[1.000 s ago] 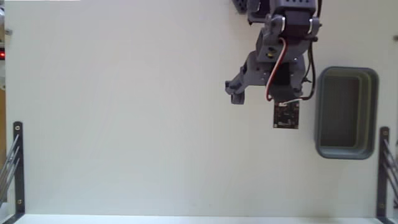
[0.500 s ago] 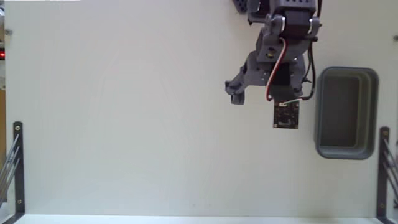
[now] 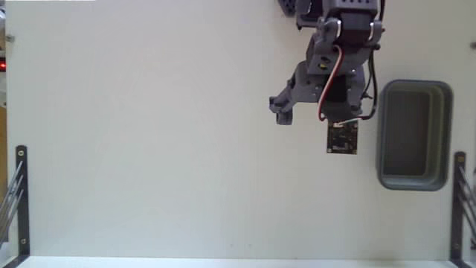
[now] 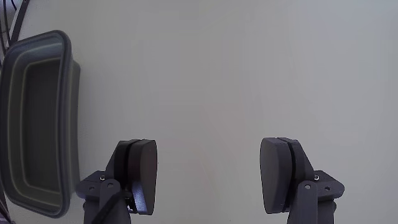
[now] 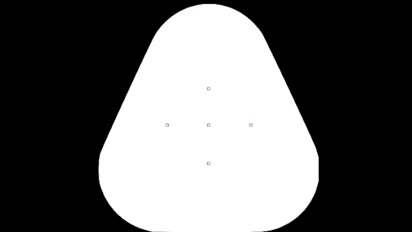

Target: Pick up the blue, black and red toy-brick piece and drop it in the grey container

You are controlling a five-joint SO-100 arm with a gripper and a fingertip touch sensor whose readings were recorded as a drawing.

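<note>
The toy-brick piece shows in neither view. The grey container (image 3: 413,135) sits at the right of the white table in the fixed view, and its dark inside looks bare. In the wrist view the grey container (image 4: 38,118) lies at the left edge. My gripper (image 4: 209,149) is open, its two dark pads wide apart over bare table with nothing between them. In the fixed view the arm (image 3: 335,67) reaches down from the top edge and stands just left of the container.
A small black circuit board (image 3: 342,138) with wires hangs on the wrist. Black metal brackets stand at the lower left (image 3: 21,195) and lower right (image 3: 457,201) edges of the table. White tabletop spreads to the left of the arm.
</note>
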